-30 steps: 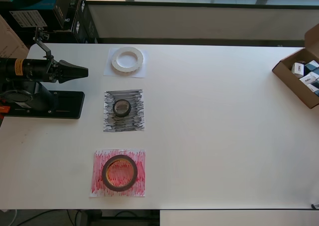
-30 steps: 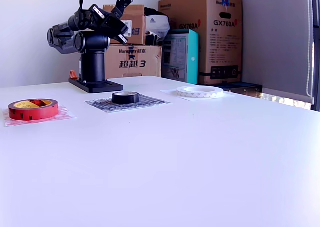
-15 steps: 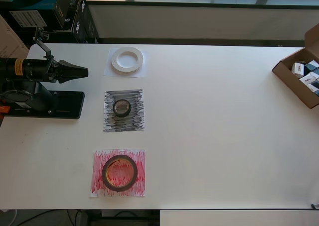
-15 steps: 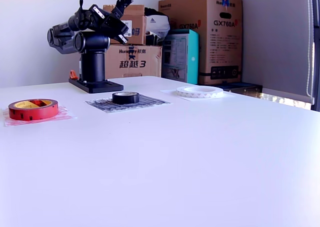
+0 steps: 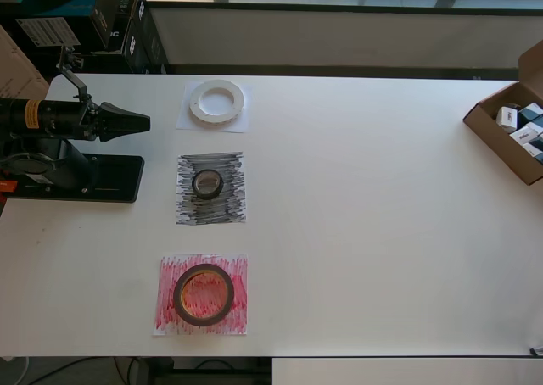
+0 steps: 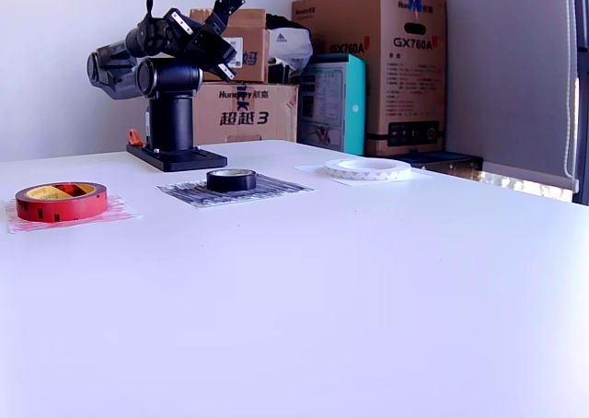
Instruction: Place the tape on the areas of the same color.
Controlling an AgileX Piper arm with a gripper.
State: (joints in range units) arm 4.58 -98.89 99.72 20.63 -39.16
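Nothing has shifted in the last second: my claw (image 5: 140, 123) stays folded back, jaws narrow and empty, while white ring (image 5: 217, 102), black roll (image 5: 207, 183) and red-brown roll (image 5: 204, 294) sit on matching sheets, so I judge the sorting finished.

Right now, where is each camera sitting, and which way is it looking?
Overhead view: hangs above, looks straight down at the white table; the arm and its end effector show at that view's left.
Exterior view: sits low at the table's edge, looks across it toward the boxes; the folded arm shows, end effector raised.
Both show the white ring, black roll and red roll.
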